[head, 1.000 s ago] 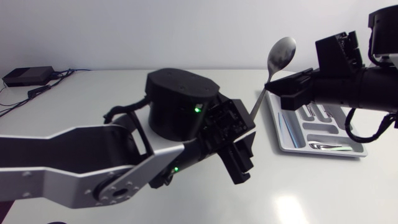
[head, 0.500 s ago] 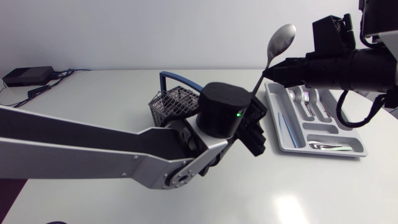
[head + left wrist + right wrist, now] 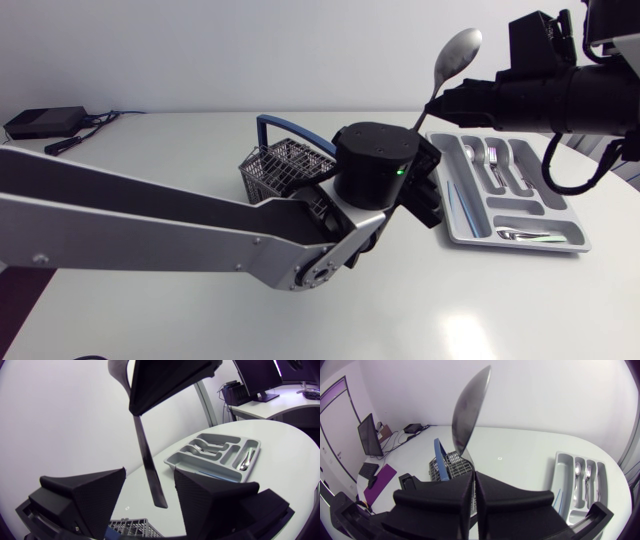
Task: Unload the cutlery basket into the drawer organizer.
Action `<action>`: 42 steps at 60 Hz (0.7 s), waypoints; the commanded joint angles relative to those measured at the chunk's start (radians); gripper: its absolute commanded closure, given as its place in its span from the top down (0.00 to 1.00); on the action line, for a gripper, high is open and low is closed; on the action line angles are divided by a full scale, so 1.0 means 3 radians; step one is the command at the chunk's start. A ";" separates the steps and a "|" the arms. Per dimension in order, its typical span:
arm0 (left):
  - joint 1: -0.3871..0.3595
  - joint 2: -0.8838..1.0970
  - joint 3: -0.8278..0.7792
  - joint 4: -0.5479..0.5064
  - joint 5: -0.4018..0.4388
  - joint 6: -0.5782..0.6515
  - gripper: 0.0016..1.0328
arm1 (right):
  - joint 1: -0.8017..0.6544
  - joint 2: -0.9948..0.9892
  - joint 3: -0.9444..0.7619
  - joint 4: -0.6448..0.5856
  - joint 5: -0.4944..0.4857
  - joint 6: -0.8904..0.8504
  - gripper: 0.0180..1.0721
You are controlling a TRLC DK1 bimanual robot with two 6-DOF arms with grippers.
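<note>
Spoon (image 3: 458, 52) higher in right end effector (image 3: 434, 111)

Polished metal spoon (image 3: 458, 52), its bowl mirror-glossy, pinched between the matte black fingers of the right gripper (image 3: 450, 103). Just below, the left gripper (image 3: 425, 200) has the same dull black finish, on a smooth silver-grey metal arm (image 3: 150, 230). Behind that gripper is a wire-mesh metal basket (image 3: 280, 165). Beside it, a smooth grey plastic organizer (image 3: 500, 203) holds shiny cutlery (image 3: 490, 160) on a white, softly sheened table (image 3: 500, 300).
</note>
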 commanded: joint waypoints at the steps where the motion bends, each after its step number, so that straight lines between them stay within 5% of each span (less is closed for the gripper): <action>1: 0.0013 0.0104 0.0168 0.0114 -0.0066 -0.0062 0.74 | -0.0028 -0.0006 0.0108 -0.0044 0.0019 0.0108 0.05; 19: 0.0029 0.0247 0.0347 0.0206 -0.0142 -0.0051 0.63 | -0.0033 -0.0042 0.0160 -0.0120 0.0025 0.0144 0.05; 42: 0.0059 0.0385 0.0470 0.0252 -0.0168 -0.0051 0.31 | -0.0069 -0.0088 0.0201 -0.0207 0.0025 0.0164 0.05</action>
